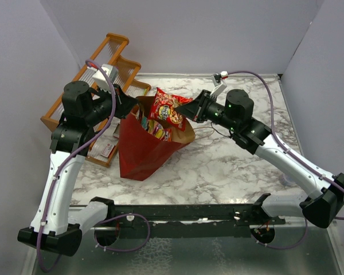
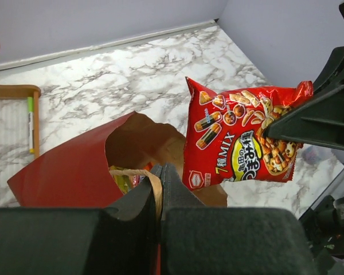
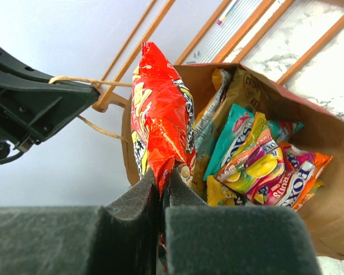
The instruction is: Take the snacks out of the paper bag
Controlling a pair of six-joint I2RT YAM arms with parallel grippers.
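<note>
Currently: one paper bag [image 1: 140,152] sits on the marble table [image 1: 235,166], red outside and brown inside, its mouth tipped up toward the far side. Two arms are at work, one on each side of the mouth.

Left gripper [image 2: 159,177] has its fingers pressed together on one twine handle [image 2: 135,171], which loops out from between them.

Right gripper [image 3: 162,189] is clamped on the right edge of one red-orange chip bag [image 1: 167,110] – the bag is raised over the mouth. Whether it touches the rim I cannot tell.

Small packets [image 3: 246,154] lie inside the bag – at least five, teal, yellow, green and pink-orange, overlapping too much for a firm count.

One wooden rack [image 1: 112,63] stands at far left.
</note>
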